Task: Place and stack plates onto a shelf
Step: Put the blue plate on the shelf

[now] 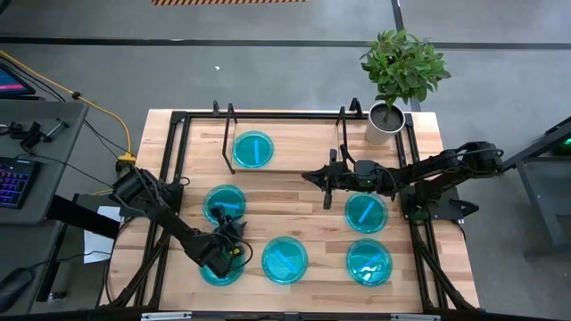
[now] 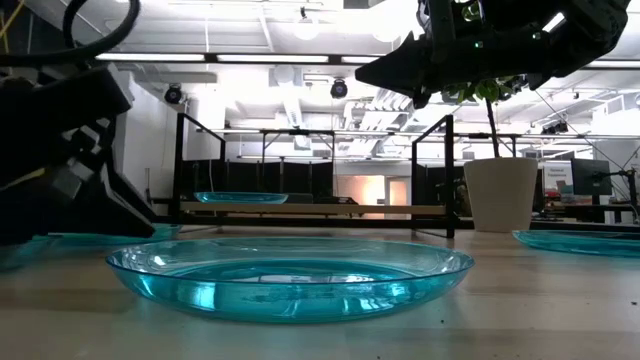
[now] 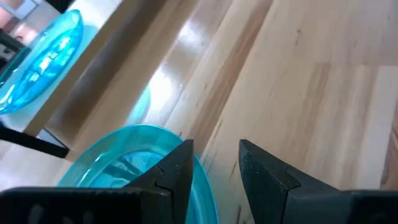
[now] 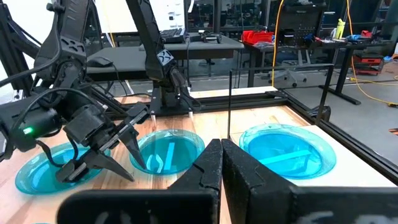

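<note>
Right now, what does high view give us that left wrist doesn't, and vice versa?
High view only: all six plates, the potted plant, the whole shelf and the right gripper, shut, above the table's middle. Left wrist only: a close look at the left gripper, open, one finger over the rim of the near plate. Both: that plate, the plate on the shelf, and the tabletop.

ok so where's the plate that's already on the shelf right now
In the high view, the one plate on the shelf lies on its left half, at the table's far side, left of the potted plant.
</note>
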`<state>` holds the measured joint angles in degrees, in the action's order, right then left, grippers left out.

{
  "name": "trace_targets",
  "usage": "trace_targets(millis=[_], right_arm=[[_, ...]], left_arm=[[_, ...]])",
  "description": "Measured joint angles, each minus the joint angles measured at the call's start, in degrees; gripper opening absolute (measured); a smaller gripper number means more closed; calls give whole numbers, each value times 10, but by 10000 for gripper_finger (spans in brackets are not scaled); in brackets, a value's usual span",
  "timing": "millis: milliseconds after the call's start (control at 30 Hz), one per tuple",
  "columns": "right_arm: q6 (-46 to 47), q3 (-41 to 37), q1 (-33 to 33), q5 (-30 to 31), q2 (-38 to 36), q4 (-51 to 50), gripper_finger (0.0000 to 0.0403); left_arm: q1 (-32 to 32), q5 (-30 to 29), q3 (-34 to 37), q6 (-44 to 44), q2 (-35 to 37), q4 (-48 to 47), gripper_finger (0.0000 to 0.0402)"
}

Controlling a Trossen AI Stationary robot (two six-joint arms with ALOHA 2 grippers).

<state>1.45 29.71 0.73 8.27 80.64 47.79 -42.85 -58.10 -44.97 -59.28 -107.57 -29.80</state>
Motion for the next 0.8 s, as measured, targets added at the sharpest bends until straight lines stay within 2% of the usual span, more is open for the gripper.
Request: trace_targets(millis=[267, 367, 500, 667, 800], right_arm=[[0, 0, 0, 0, 0, 0, 0], [0, 0, 0, 0, 0, 0, 0], [0, 0, 0, 0, 0, 0, 0], [6, 0, 0, 0, 0, 0, 0], [11, 0, 0, 0, 0, -5, 0]], left_arm=[[2, 3, 1, -12, -1, -3, 117], [13, 44, -1, -29, 5, -10, 111], [30, 86, -5, -8, 30, -32, 104], [54, 94, -4, 1, 49, -53, 102], [78, 122, 0, 4, 49, -56, 102]])
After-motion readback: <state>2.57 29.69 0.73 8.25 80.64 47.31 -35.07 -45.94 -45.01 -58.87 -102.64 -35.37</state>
